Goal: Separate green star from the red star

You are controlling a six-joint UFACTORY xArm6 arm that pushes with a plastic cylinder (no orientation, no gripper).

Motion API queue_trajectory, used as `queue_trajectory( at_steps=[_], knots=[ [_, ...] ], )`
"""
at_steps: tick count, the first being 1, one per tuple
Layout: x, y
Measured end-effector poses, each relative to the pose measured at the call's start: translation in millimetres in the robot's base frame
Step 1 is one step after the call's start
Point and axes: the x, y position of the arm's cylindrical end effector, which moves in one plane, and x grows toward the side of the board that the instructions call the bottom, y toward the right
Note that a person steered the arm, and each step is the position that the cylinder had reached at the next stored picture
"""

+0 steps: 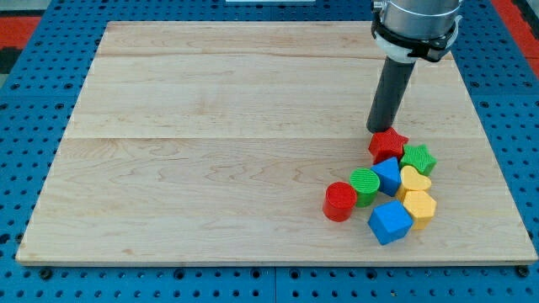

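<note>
The red star (388, 145) lies on the wooden board at the view's right, at the top of a cluster of blocks. The green star (418, 158) touches it on its lower right side. My tip (380, 130) is the lower end of the dark rod and rests just above and left of the red star, touching or nearly touching its upper edge. The green star is on the far side of the red star from my tip.
Packed below the stars are a blue block (388, 175), a yellow heart (413, 180), a green cylinder (365, 185), a red cylinder (340, 201), a yellow hexagon (419, 207) and a blue cube (390, 222). The board's right edge (497, 168) is close by.
</note>
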Motion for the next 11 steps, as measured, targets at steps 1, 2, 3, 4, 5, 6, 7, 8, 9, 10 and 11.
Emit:
queue_trajectory(
  at_steps=[1,2,3,4,5,6,7,8,9,10,11],
  knots=[
    [-19.4,-5.8],
    [-50.7,16.8],
    [5.7,66.3],
    [28.2,58.0],
    [31.4,55.9],
    [31.4,55.9],
    [31.4,56.0],
    [70.6,56.0],
    [129.5,52.7],
    [130.3,25.2],
    [131.3,68.4]
  ],
)
